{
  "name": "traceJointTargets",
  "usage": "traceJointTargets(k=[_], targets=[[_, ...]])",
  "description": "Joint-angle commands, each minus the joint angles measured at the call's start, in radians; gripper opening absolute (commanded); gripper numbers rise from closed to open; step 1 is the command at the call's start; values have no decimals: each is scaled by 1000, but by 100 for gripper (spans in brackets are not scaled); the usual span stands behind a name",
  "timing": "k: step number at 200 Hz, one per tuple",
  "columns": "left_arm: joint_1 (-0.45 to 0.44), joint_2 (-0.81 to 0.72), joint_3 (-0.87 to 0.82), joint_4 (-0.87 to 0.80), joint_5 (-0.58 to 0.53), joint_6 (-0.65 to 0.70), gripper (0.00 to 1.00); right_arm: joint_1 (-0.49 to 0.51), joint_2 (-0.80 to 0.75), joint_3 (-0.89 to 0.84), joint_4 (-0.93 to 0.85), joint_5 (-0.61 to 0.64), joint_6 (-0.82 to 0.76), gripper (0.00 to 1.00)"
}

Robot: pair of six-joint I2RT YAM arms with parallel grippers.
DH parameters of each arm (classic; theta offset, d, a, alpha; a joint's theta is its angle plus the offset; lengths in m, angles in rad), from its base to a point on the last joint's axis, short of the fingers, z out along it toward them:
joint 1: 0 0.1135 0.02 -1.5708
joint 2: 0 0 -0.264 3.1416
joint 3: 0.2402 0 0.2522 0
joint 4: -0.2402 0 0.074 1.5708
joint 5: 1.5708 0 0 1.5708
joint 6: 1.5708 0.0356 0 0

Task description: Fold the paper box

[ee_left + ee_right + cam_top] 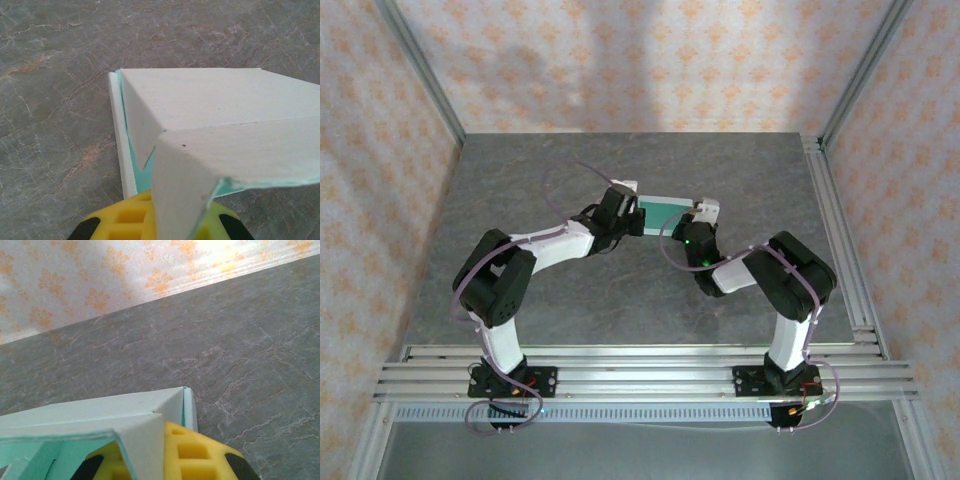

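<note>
Open tabletop (520,200) to the left, right and beyond the box (665,210), bare up to the walls (620,60). Blocked in the middle: box spanning from left hand (632,214) to right hand (700,212), each clamped on one end (passage between them closed by the card). Crowded nearer in by the bent left arm (545,245) and right arm (770,270). Hemmed on the right by a rail (835,230), at the near edge by cross rails (640,365).
</note>
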Motion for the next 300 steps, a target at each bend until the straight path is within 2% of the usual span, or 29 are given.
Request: traceJointTargets(k=[1,19,31,56,83,112,135,165,224,267,300], targets=[[-9,8,-2,-27,-14,-19,0,16,-15,-3,-8,-20,17,5],[-9,9,8,-44,-24,-16,0,16,-37,-4,-14,-30,-1,14],[-9,11,16,-59,-33,-8,0,16,-48,-6,-15,-33,-15,27],[-11,19,30,-86,-49,2,0,16,-53,-18,3,-31,-38,47],[-12,18,38,-97,-57,3,0,15,-71,-48,30,-52,-40,63],[-12,25,62,-122,-57,12,0,14,-109,-99,38,-129,-42,88],[-14,24,67,-118,-63,13,0,14,-173,-144,7,-154,-27,96],[-13,30,70,-102,-51,1,0,5,-242,-195,-8,-174,-43,100],[-14,37,83,-110,-47,3,0,-7,-403,-279,-90,-168,-98,99],[-14,37,94,-121,-40,12,0,-17,-615,-281,-288,-172,-134,99],[-14,31,89,-122,-33,14,0,-52,-746,-216,-444,-224,-109,100]])
